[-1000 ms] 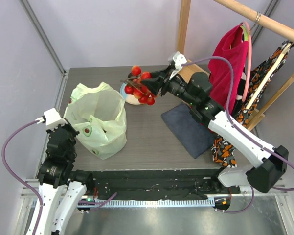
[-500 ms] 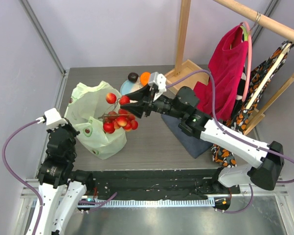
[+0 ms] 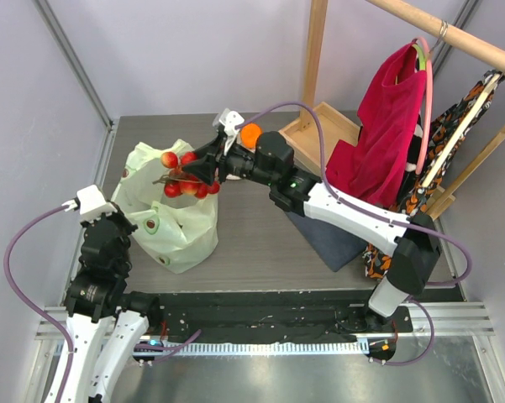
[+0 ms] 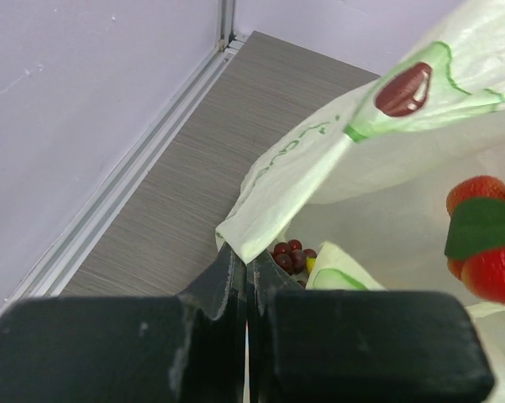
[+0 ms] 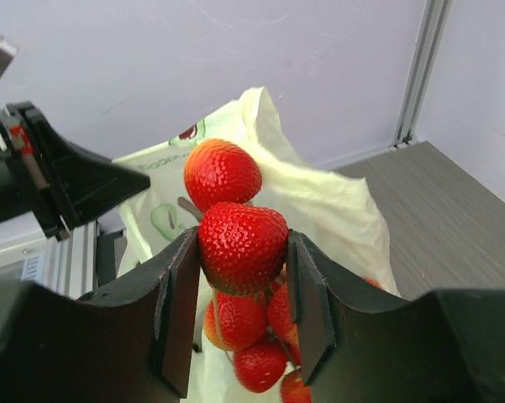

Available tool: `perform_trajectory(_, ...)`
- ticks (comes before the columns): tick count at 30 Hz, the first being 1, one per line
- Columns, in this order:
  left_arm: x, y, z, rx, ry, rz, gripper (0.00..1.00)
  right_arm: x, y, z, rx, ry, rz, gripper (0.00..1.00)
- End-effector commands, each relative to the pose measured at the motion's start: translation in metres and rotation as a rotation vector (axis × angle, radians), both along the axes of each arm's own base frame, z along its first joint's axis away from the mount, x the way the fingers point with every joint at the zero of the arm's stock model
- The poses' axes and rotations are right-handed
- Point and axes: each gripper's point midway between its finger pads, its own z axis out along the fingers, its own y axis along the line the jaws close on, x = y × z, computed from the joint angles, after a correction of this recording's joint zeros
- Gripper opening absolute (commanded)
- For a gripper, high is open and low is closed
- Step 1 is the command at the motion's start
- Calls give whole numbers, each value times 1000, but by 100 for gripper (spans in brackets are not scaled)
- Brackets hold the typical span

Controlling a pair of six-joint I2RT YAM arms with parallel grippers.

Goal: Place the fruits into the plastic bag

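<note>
Top external | right gripper (image 3: 207,169) clamped on strawberries (image 3: 185,181) over bag (image 3: 181,232) mouth | left wrist | left gripper (image 4: 246,277) jaws pinching bag rim | grapes (image 4: 290,253) inside bag

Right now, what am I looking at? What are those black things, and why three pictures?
These are two robot arms bolted to a table. One picture looks down from above; the other two come from cameras on the wrists. The right hand pinches a bunch of toy strawberries over a green plastic bag printed with avocados. The left hand is shut on the bag's edge. Dark grapes lie inside. An orange sits behind the arm, and a blue cloth lies on the table.
</note>
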Motion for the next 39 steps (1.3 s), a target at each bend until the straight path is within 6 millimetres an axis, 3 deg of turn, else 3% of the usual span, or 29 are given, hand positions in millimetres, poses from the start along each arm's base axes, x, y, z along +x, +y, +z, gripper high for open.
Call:
perform_trajectory(1, 5, -1, 19, -13, -65, -5, 0, -1, 7, 62, 147, -48, -1, 1)
perform_trajectory(5, 7, -3, 18, -12, -61, -16, 0, 4, 24, 61, 166, -29, 14, 1)
perform_trajectory(6, 7, -4, 18, -13, -60, -17, 0, 9, 32, 51, 152, -11, 14, 1)
perform_trajectory(8, 7, -4, 18, -12, -59, -21, 0, 11, 39, 54, 163, -10, 16, 1)
perform_trajectory(12, 7, -4, 18, -14, -61, -19, 0, 21, 55, 42, 144, -3, 6, 1)
perform_trajectory(13, 7, -5, 18, -14, -61, -22, 0, 26, 62, 29, 122, 10, 3, 1)
perform_trajectory(14, 6, -4, 18, -12, -59, -19, 0, 30, 64, 34, 125, 3, -4, 1)
perform_trajectory(19, 5, -4, 19, -14, -67, -22, 0, 40, 75, 1, 36, 30, -33, 1)
perform_trajectory(27, 5, -4, 20, -16, -70, -22, 0, 38, 79, -47, -66, 112, -55, 1)
perform_trajectory(29, 5, -4, 20, -16, -73, -22, 0, 45, 80, -48, -82, 115, -87, 1)
perform_trajectory(30, 5, -5, 20, -17, -73, -25, 0, 50, 82, -67, -132, 141, -101, 1)
perform_trajectory(32, 5, -4, 20, -18, -72, -23, 0, 58, 84, -67, -152, 141, -132, 1)
perform_trajectory(35, 4, -4, 20, -17, -73, -24, 0, 63, 87, -96, -226, 194, -154, 1)
perform_trajectory(39, 3, -4, 21, -20, -78, -23, 0, 61, 86, -120, -281, 236, -178, 1)
